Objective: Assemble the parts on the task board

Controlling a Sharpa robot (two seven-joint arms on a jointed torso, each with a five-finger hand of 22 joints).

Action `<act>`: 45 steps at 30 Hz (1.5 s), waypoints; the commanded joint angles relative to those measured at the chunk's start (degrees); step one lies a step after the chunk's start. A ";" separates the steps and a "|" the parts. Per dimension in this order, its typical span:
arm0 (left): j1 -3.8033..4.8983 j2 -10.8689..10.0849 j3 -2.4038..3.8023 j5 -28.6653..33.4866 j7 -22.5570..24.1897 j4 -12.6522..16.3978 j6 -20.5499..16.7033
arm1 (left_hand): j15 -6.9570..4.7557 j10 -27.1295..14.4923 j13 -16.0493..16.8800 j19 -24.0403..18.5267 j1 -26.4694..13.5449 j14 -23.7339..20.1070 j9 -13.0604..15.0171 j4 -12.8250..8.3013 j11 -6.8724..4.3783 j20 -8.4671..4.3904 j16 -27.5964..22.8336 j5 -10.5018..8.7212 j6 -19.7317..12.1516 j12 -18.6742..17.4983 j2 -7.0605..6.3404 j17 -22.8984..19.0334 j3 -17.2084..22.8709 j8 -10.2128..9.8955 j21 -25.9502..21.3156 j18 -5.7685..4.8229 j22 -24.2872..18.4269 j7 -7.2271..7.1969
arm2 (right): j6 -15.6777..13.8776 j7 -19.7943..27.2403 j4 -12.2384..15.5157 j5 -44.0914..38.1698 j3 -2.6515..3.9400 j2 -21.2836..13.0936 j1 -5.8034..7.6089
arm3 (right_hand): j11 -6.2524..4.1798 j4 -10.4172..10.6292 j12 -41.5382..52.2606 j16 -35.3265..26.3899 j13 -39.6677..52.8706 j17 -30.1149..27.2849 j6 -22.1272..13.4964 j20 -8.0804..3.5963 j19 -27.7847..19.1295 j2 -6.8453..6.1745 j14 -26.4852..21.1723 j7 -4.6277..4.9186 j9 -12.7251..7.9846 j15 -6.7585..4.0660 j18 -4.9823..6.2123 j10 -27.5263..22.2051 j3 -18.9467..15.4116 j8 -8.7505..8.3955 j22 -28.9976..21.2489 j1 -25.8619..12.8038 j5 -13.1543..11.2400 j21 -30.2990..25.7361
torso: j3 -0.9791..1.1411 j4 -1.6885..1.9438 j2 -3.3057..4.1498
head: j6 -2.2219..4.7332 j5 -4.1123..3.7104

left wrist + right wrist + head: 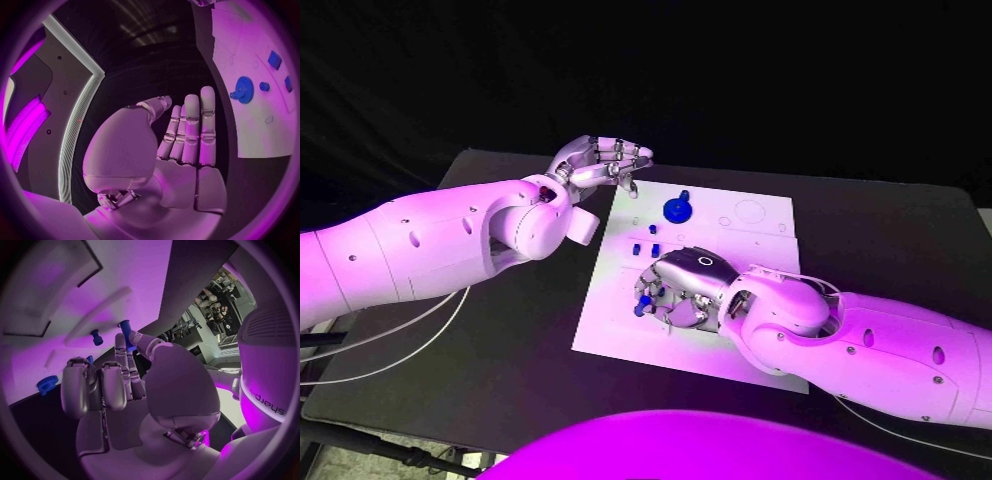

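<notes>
The task board [733, 290] lies in the middle of the black table [877, 230], a white plate turned slightly so its long side runs from about 12 to 6 o'clock. On it, toward 12 o'clock, sits a blue gear [678, 209], and a few small blue parts [651, 247] stand near the board's middle. The right hand [684, 292] rests low over the board's 7 o'clock portion, fingers curled down among more blue pieces; in the right wrist view a blue peg [125, 329] sits at its fingertips, but whether it is pinched I cannot tell. The left hand [600, 162] hovers just off the board's 11 o'clock corner, holding nothing, its fingers [199, 127] extended together.
</notes>
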 commanded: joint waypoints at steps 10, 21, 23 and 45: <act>0.03 0.01 0.04 0.20 0.25 0.11 0.99 | -0.13 -0.48 -0.08 0.14 0.59 -0.38 0.05 -0.40 0.12 0.24 -0.18 0.36 -0.18 0.37 0.06 -0.05 0.03 0.27 -0.32 0.41 -0.07 0.12 | 2.20 -0.24 -1.03 -2.72 -0.05 0.90 -0.24 | 0.10 0.25 -0.43 0.33 0.05 0.00 0.16 -0.48 0.68 0.63 2.34 0.11 1.86 -0.50 -0.80 0.22 0.17 1.41 10.61 0.13 0.21 -0.12 | 0.04 -0.07 0.02 | 0.00 0.14; 0.03 -0.04 0.03 0.20 0.22 0.14 0.97 | -0.11 -0.53 -0.10 0.15 0.53 -0.42 0.07 -0.41 0.14 0.24 -0.15 0.34 -0.16 0.49 0.10 -0.06 0.01 0.32 -0.29 0.39 -0.06 0.14 | 4.10 -1.08 -1.13 -4.44 -0.25 1.59 -0.34 | 0.32 0.34 -0.81 0.31 0.11 -0.10 -0.38 -0.38 0.56 0.16 2.30 0.37 1.92 -0.32 -0.76 -0.12 -0.04 1.34 10.57 -0.30 0.18 -0.39 | 0.03 -0.07 -0.04 | 0.00 -0.09; 0.03 -0.04 0.03 0.20 0.20 0.13 0.98 | -0.11 -0.53 -0.10 0.15 0.53 -0.42 0.07 -0.41 0.14 0.24 -0.15 0.34 -0.16 0.49 0.10 -0.06 0.01 0.32 -0.29 0.39 -0.06 0.14 | 4.17 -1.18 -1.11 -4.53 -0.28 1.64 -0.35 | 0.54 0.41 -1.18 0.33 0.09 -0.10 -0.93 -0.29 0.51 -0.02 2.30 0.64 1.85 -0.17 -0.74 -0.58 -0.03 1.11 10.56 -0.48 0.10 -0.52 | 0.03 -0.07 -0.04 | 0.00 -0.29; 0.03 -0.33 0.02 0.20 -0.04 0.06 1.12 | -0.11 -0.53 -0.10 0.15 0.53 -0.42 0.07 -0.41 0.14 0.24 -0.15 0.34 -0.16 0.49 0.10 -0.06 0.01 0.32 -0.29 0.39 -0.06 0.14 | -5.23 0.22 2.00 -4.57 -0.27 -0.69 -0.59 | 0.91 2.03 -2.65 0.94 1.39 0.18 -13.51 0.27 0.44 -4.91 2.22 0.88 -1.59 0.25 -0.65 -3.29 -3.54 -6.60 10.88 -3.07 1.06 -0.93 | 0.06 -0.06 -0.08 | 0.00 -0.66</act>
